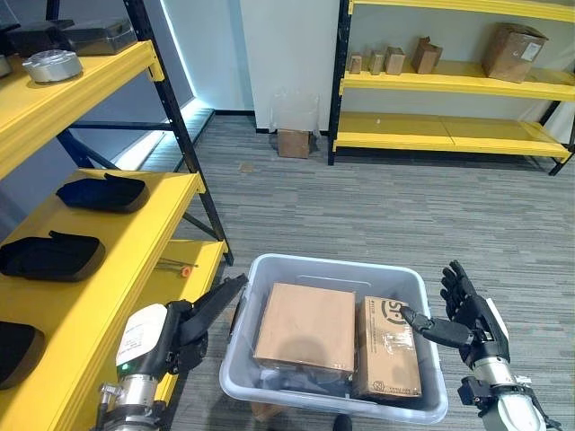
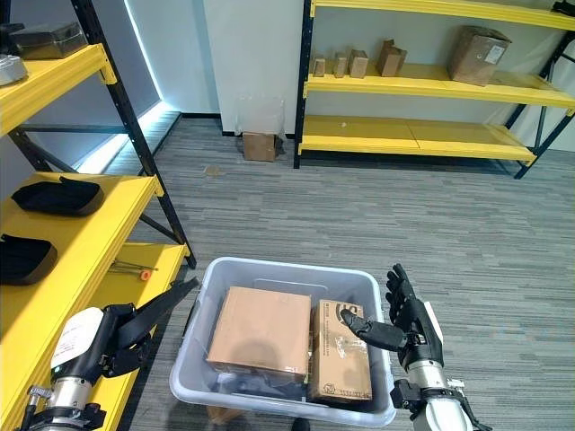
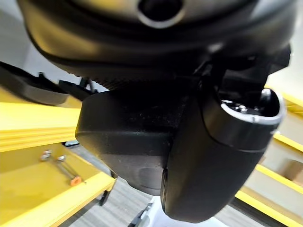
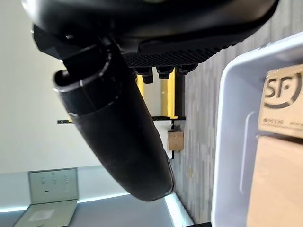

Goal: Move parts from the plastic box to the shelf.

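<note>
Yellow shelf with black uprights stands at far left; its boards carry black moulded parts, and a round silver part sits on the top board. A small orange-tipped tool lies on the lowest board.

Left hand hangs between the shelf and the plastic box, fingers curled shut, thumb pointing toward the box's left rim, close to it; contact cannot be told. Nothing held.

Plastic box: translucent grey-white, on the grey carpet, centre foreground. Inside, a plain brown cardboard box lies flat on the left side; a second cardboard box, wrapped in clear film with dark print, lies just beside it on the right. Dark items show beneath both, too hidden to identify.

Right hand is at the box's right rim, fingers spread and upright, thumb reaching in over the wrapped cardboard box. Fully open, grasping nothing.

Far right, a second yellow shelf against the wall holds several small cardboard boxes; another carton sits on the floor beside it.
</note>
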